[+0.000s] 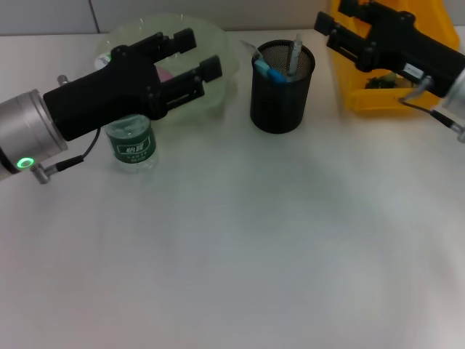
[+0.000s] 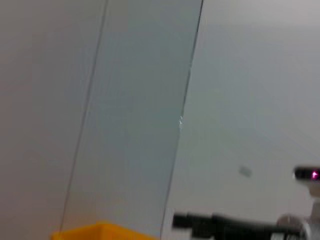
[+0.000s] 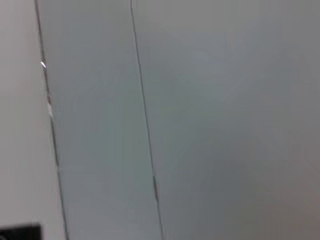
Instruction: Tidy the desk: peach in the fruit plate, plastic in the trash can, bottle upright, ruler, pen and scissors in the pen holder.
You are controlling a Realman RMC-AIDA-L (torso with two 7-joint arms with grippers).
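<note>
Overhead, the left gripper (image 1: 195, 59) is hovering with its jaws spread and empty above the fruit plate (image 1: 218, 43), where something pink is showing. Just beside it the bottle (image 1: 131, 145) is standing upright on the desk (image 1: 240, 247). Pens are sitting in the pen holder (image 1: 282, 91). The right gripper (image 1: 333, 29) is hanging over the yellow trash can (image 1: 363, 98); its jaws are parted.

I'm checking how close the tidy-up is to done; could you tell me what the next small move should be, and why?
Probably just draw both arms back. The bottle stands upright, items sit in the pen holder, and the open left gripper hovers empty over the fruit plate. The right gripper is above the trash can.
</note>
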